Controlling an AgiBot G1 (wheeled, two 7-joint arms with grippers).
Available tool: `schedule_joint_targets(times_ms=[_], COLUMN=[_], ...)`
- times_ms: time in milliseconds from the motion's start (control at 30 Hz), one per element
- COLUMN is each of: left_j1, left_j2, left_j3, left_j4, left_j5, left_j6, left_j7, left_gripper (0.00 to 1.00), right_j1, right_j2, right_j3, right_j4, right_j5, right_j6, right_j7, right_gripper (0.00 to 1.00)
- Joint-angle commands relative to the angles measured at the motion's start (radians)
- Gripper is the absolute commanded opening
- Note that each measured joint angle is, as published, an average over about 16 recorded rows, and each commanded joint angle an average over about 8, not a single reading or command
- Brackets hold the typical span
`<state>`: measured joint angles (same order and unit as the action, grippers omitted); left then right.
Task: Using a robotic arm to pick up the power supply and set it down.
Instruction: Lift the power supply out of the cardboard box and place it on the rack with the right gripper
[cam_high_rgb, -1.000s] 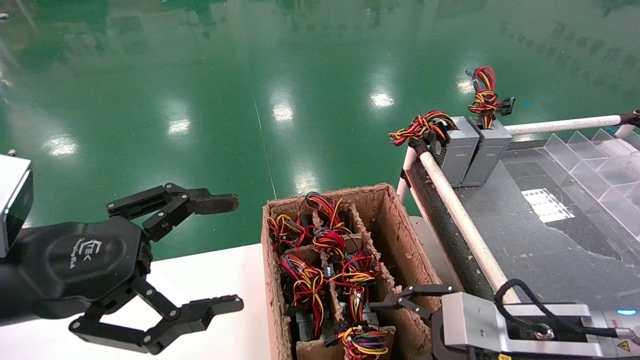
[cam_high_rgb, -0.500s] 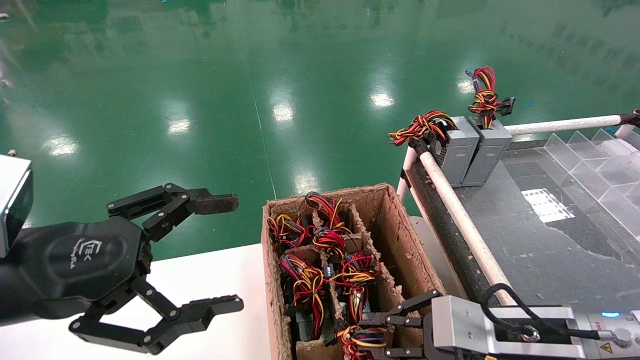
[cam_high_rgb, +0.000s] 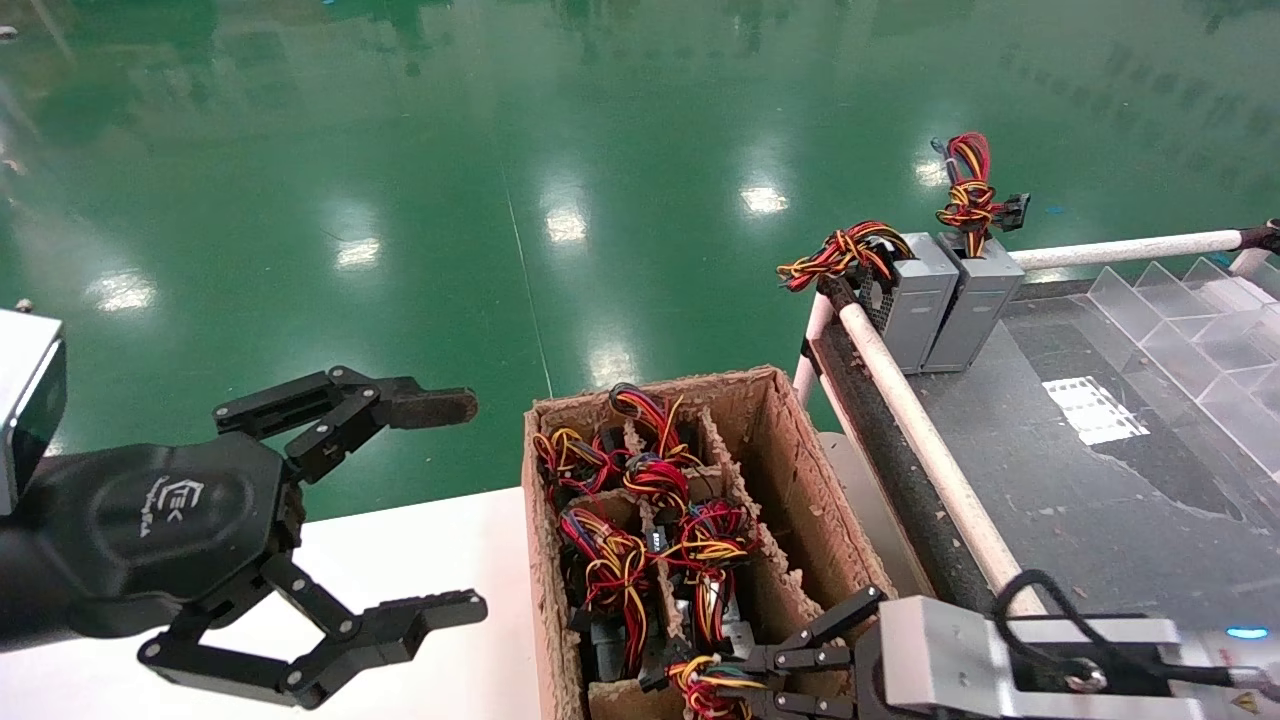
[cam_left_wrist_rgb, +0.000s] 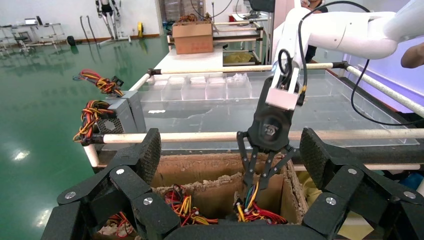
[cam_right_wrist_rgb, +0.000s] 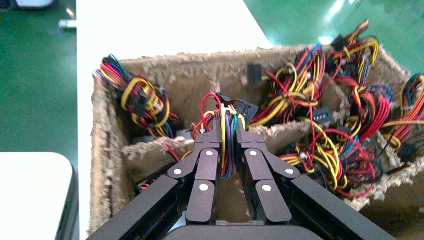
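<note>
Green floor lies beyond the box (cam_high_rgb: 790, 470). Right wrist view shows the right claw (cam_right_wrist_rgb: 229, 131) clamped on wires (cam_right_wrist_rgb: 226, 142); their supply is hidden. Left claw (cam_high_rgb: 440, 510) hangs wide open.

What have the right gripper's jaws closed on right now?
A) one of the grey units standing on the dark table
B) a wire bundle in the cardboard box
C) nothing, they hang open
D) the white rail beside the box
B: in the right wrist view the right gripper pinches the wire bundle inside the cardboard box.

White table (cam_high_rgb: 420, 560) carries cardboard box (cam_high_rgb: 790, 470); grey bench (cam_high_rgb: 1080, 480) carries power supplies (cam_high_rgb: 925, 300).
</note>
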<state>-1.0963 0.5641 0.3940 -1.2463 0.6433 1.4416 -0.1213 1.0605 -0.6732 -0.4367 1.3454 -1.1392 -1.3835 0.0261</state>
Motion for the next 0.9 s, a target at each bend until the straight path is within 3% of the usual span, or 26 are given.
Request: schedule_joint_targets(times_ms=[33,533,900], left_j1=[0.0,0.0,0.0], left_j2=[0.0,0.0,0.0], left_j3=[0.0,0.0,0.0], left_j4=[0.0,0.0,0.0], left_j5=[0.0,0.0,0.0], left_j6=[0.0,0.0,0.0], left_j7=[0.0,0.0,0.0], left_gripper=[1.0,1.0,1.0], right_j1=[0.003,0.019,0.03], right_j2=[0.006,0.133,0.242], right_j3=[0.006,0.16,0.327], right_j4=[0.001,-0.002,-0.036], right_j5=[0.019,0.219,0.364], right_j6=[-0.012,0.0,0.085], right_j7=[0.0,-0.013,-0.046], right_gripper=[0.0,0.0,0.0])
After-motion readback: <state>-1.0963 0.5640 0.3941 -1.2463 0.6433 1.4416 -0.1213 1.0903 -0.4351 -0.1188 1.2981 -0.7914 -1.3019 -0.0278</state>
